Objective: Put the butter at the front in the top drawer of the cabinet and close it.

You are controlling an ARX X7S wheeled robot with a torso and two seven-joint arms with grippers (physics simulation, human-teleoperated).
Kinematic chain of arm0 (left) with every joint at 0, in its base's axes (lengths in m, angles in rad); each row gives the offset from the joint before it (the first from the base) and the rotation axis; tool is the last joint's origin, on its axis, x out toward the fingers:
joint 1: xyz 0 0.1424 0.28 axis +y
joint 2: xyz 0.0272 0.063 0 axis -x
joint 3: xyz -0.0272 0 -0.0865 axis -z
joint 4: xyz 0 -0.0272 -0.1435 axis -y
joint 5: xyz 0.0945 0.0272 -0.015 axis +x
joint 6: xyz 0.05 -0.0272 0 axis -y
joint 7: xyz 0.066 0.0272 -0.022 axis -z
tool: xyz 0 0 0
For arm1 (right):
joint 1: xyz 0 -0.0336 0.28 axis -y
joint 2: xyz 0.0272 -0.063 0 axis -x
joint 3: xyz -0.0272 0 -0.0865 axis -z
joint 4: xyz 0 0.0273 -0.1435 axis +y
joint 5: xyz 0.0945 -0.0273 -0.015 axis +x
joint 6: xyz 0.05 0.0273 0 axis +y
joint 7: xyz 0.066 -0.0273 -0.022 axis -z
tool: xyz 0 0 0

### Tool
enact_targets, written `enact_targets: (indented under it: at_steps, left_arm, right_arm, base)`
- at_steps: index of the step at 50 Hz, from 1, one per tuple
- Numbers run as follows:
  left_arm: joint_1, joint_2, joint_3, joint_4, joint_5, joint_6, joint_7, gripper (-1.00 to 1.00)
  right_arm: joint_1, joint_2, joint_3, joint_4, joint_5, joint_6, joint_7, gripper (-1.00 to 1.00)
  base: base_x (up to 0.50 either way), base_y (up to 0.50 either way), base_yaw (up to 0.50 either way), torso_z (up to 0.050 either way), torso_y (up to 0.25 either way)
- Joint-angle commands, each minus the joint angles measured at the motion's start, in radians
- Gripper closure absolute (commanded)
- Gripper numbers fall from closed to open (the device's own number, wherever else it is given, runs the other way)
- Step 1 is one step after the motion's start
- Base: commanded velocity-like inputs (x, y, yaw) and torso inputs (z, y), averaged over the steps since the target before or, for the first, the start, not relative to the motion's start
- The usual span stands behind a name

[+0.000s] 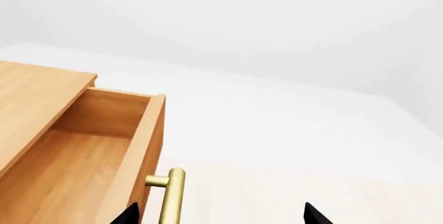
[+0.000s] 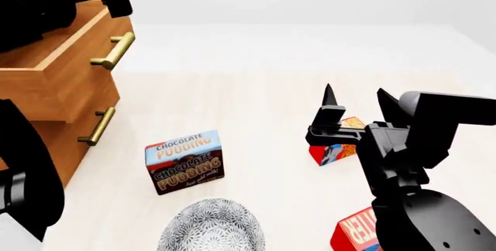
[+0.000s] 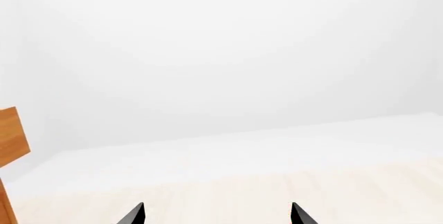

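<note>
Standing pulled out from the boxy orange-brown wooden cabinet [image 2: 54, 140], the top drawer [image 1: 90, 151] shows a bare, smooth wood floor and a brass bar handle [image 1: 171, 195]. The left end effector [image 1: 218, 214] hangs just beside that handle, black fingertips spread wide, holding nothing. On the pale wood desk [image 2: 256, 106] sit a chocolate pudding box [image 2: 184, 161], a patterned grey bowl [image 2: 211, 226] and two small red boxes [image 2: 335, 149]; the nearer one is the butter at the front. The right end effector [image 2: 356, 103] points forward, fingers wide, empty.
</note>
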Motion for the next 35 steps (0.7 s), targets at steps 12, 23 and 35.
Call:
enact_targets:
  at_steps: [12, 23, 35]
  left_arm:
    - [-0.058, -0.026, 0.058, -0.165, 0.018, 0.066, -0.022, -1.0]
    - [-0.069, -0.032, 0.113, -0.265, 0.038, 0.146, -0.01, -1.0]
    - [-0.093, -0.037, 0.146, -0.389, 0.064, 0.236, -0.004, -1.0]
  right_arm:
    - [-0.015, 0.01, 0.015, -0.001, 0.038, -0.006, 0.012, -1.0]
    - [-0.032, 0.013, 0.021, 0.013, 0.052, -0.027, 0.011, -1.0]
    - [-0.04, 0.019, 0.014, 0.03, 0.057, -0.046, 0.013, -1.0]
  base:
    - [0.0, 0.0, 0.0, 0.0, 0.0]
    - [0.0, 0.0, 0.0, 0.0, 0.0]
    - [0.0, 0.0, 0.0, 0.0, 0.0]
